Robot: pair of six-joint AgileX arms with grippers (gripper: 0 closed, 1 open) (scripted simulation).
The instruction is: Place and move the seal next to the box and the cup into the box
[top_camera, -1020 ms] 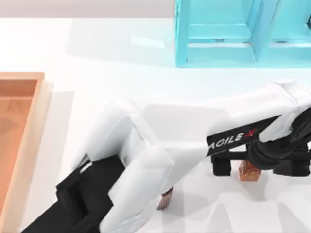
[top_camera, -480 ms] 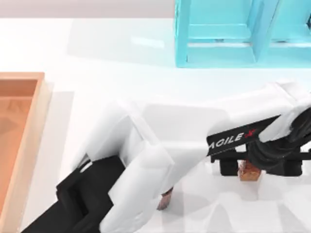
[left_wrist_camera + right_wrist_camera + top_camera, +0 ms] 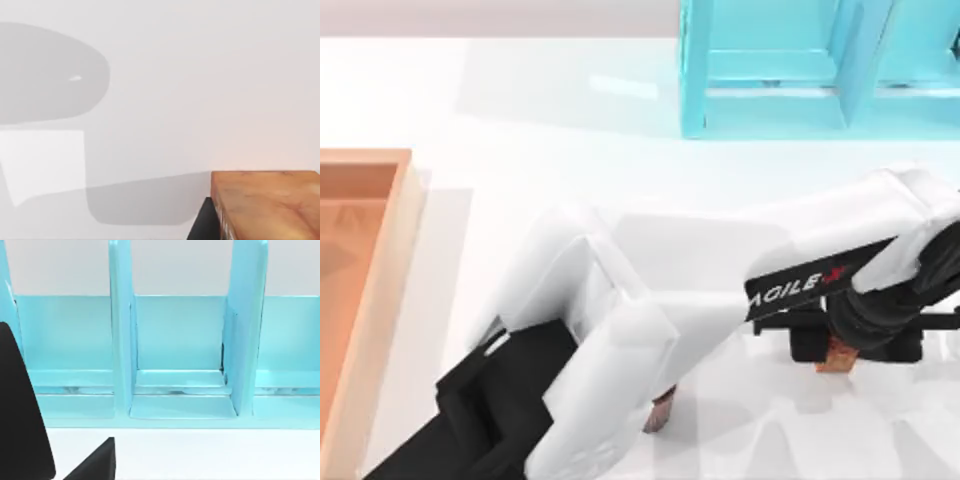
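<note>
The seal (image 3: 837,354), a small reddish-brown block, stands at the table's right side. My left gripper (image 3: 840,345) comes down over it, with a black finger against each side, shut on it. One of its fingers (image 3: 22,420) shows dark in the left wrist view. The cup (image 3: 660,410), ribbed and coppery, peeks out from under my left arm (image 3: 580,340) near the table's front. The box (image 3: 380,300), with a pale wood rim and an orange inside, lies at the far left. The seal's corner (image 3: 265,200) shows in the left wrist view beside a black fingertip (image 3: 204,222).
A turquoise shelf frame (image 3: 790,70) stands along the back right, and the right wrist view faces its compartments (image 3: 180,350). My left arm lies across the middle front of the table, between the box and the seal.
The left gripper's fingers have drawn together onto the seal, the left one sliding right until it meets the block. The left arm and the cup have stayed still.
</note>
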